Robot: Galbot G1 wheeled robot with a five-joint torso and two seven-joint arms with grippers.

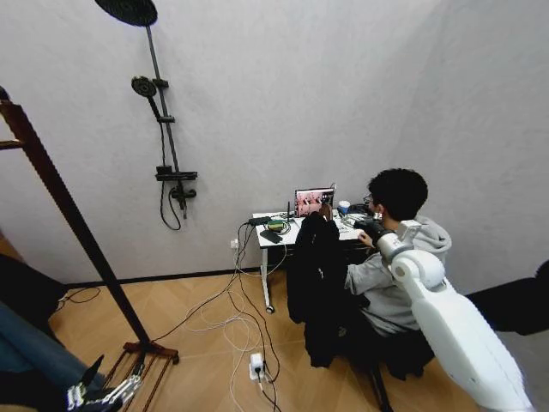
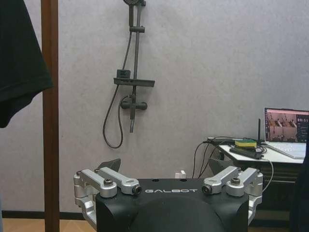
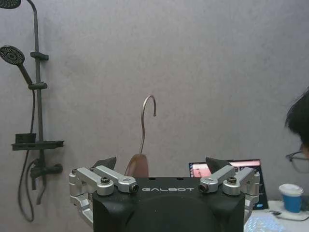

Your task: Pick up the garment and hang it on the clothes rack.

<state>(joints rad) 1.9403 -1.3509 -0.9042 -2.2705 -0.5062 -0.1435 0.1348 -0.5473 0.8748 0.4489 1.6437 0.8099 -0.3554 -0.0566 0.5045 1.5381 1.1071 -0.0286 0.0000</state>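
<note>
Low at your left, your left pincer (image 1: 101, 393) hangs spread and empty just beside the clothes rack (image 1: 75, 225) and its slatted base. Your right arm reaches forward and up; its pincer (image 1: 324, 212) is open at the wooden hanger's neck, metal hook upright above the fingers. From that hanger the garment (image 1: 316, 287) hangs full length, black, clear of the floor, in front of the seated person and the surface (image 1: 276, 238).
</note>
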